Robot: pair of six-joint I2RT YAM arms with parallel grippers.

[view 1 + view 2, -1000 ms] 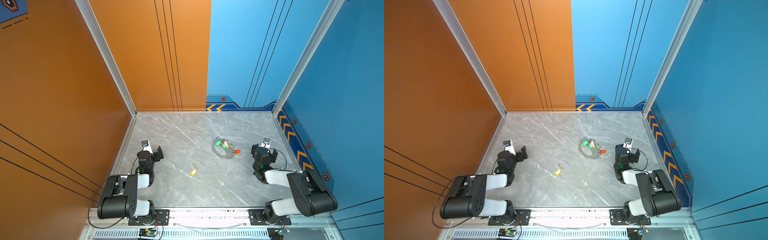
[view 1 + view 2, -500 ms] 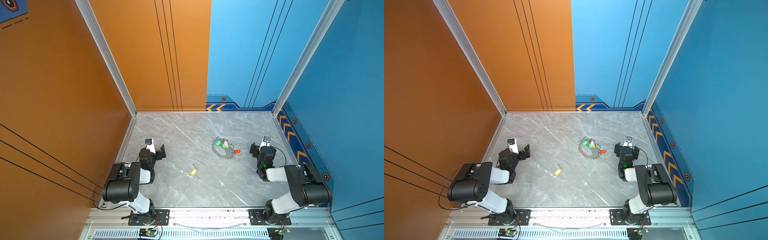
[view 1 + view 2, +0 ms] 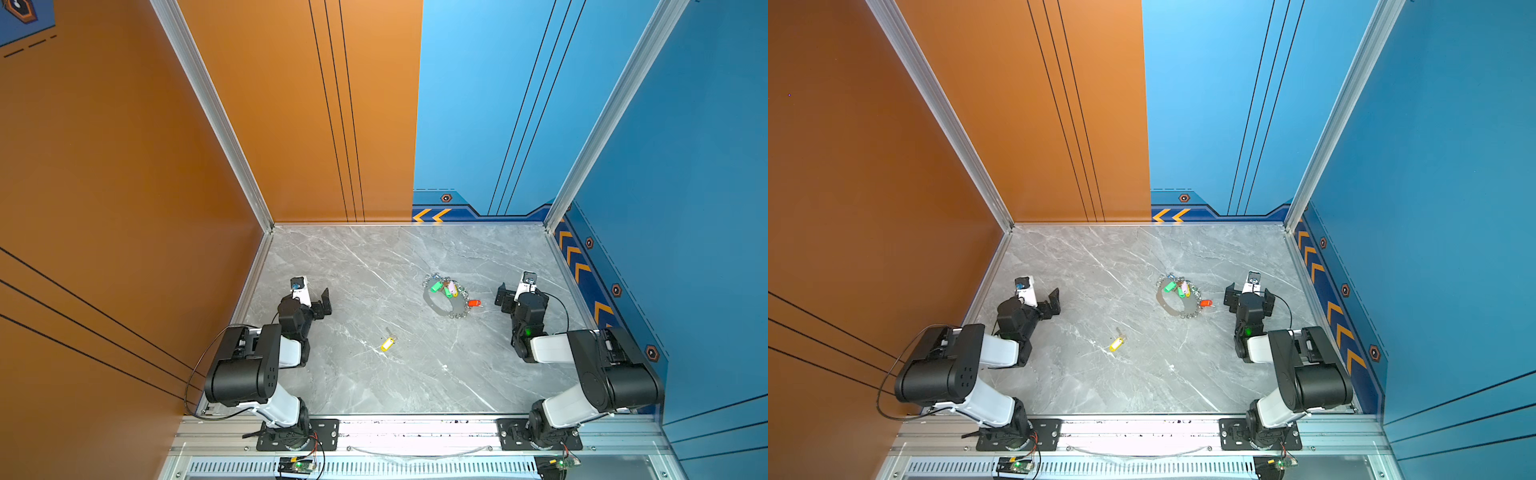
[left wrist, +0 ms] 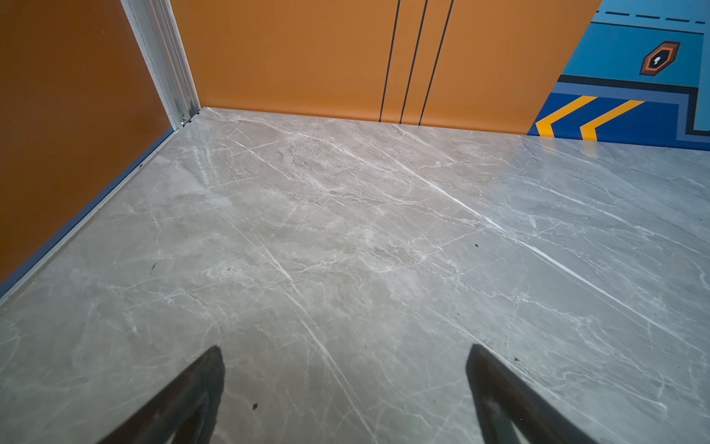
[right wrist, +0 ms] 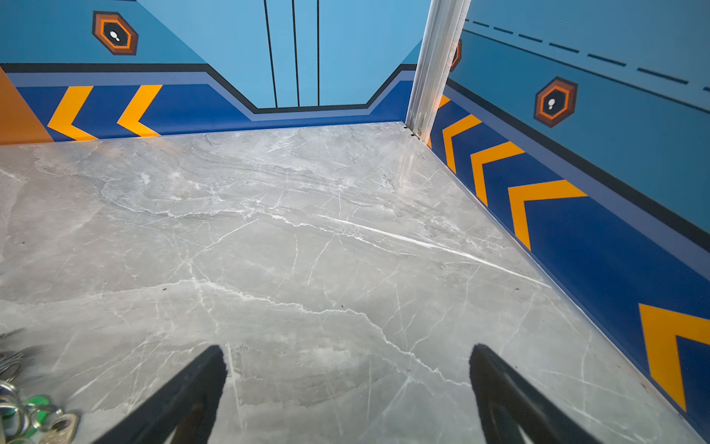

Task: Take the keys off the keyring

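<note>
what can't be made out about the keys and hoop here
Both top views: the bunch of small dark keys with coloured plastic tags is too small to count, or to tell which hang on the flat grey metal hoop.
Right wrist view: the frame edge cuts off most of that bunch.
Left wrist view: neither is in frame.

Grey marble-look tabletop [image 3: 332, 374], white veining, a few small dark specks. Keyring [image 3: 436, 305] lies flat at about 2 o'clock from table centre in both top views, with green-, pink- and yellow-tagged keys [image 3: 446, 287] bunched on its 12 o'clock arc and a red-tagged key [image 3: 473, 303] on the surface at its 3 o'clock edge; can't tell if that one is attached. One loose yellow-tagged key [image 3: 387, 344] lies at about 7 o'clock from centre, well apart from the ring.
</note>
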